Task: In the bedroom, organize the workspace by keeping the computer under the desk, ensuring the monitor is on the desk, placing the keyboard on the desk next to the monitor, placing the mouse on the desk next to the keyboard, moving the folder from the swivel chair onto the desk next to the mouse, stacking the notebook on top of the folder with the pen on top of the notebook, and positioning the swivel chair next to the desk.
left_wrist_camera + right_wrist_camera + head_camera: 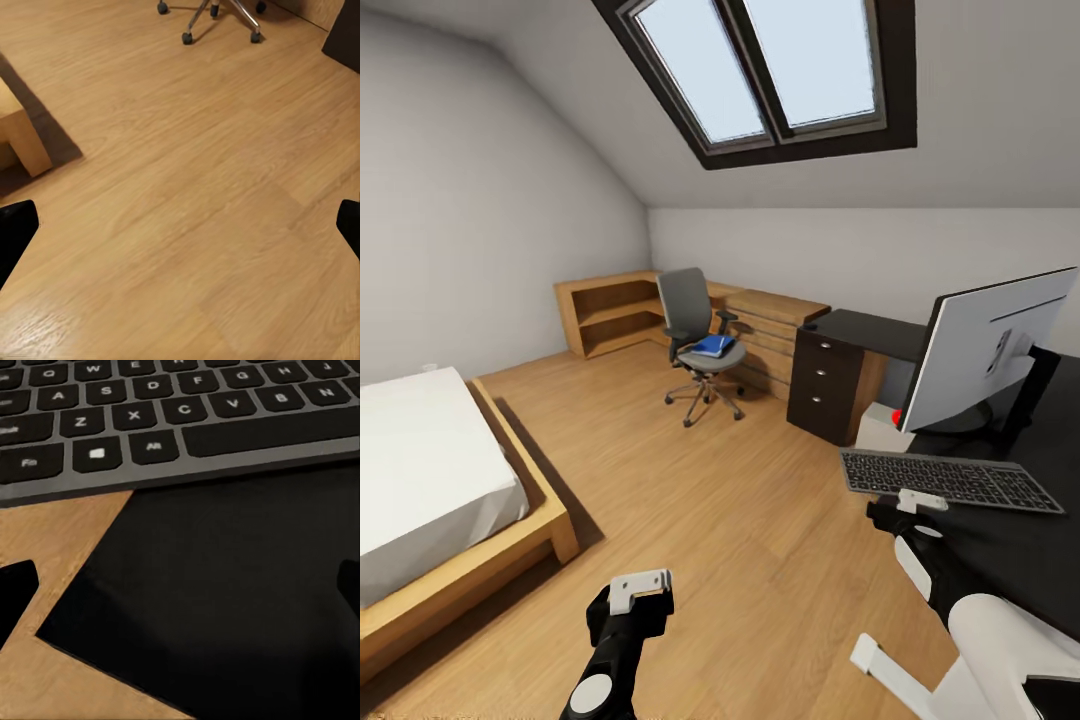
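A: Status at the desk? Keyboard lies on the black top just in front of the monitor, its near-left end overhanging the corner.

B: Confirmed. Right gripper hovers just short of the keyboard's front edge, fingers spread wide, nothing between them. Left gripper hangs over bare floor, also wide and empty.

A: So the keyboard step looks about done. Folder?

B: Blue folder sits on the swivel chair seat, well apart across the room by the oak dresser.

A: Judgement: next needs backing off, driving to the chair, then a flat pinch on the folder's edge.
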